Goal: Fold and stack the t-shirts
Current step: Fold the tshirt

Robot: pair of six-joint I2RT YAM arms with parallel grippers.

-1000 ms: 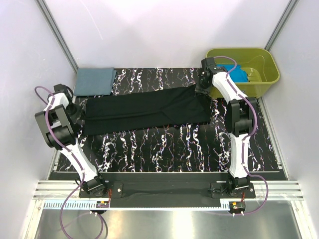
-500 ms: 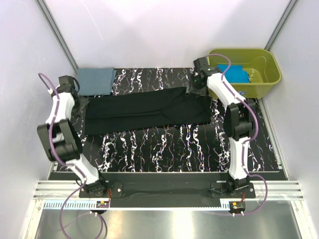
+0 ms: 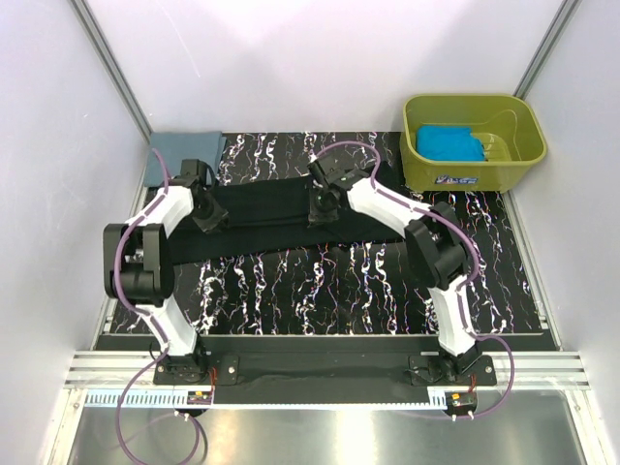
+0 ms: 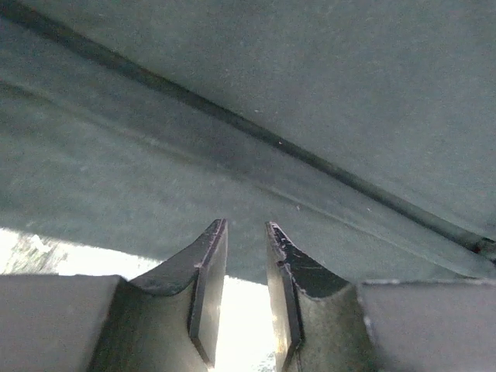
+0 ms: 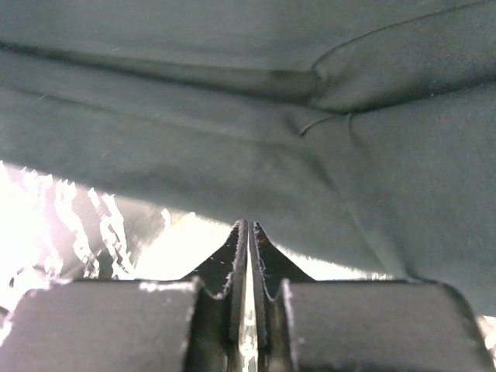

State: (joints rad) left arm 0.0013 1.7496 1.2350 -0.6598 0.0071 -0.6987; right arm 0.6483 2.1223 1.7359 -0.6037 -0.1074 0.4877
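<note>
Both arms swing inward over the black shirt (image 3: 262,221)

Left gripper (image 3: 211,219) moves from the table's left edge onto the cloth; right gripper (image 3: 320,208) leaves the tub (image 3: 472,172) side for mid-shirt. Shirt's right end is still by the tub, shape about as wide as before.

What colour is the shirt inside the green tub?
Bright turquoise shirt in the tub, clearest from the top camera.

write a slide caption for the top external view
Both arms reach over the black t-shirt on the marbled table; turquoise shirt sits in the green tub.
</note>
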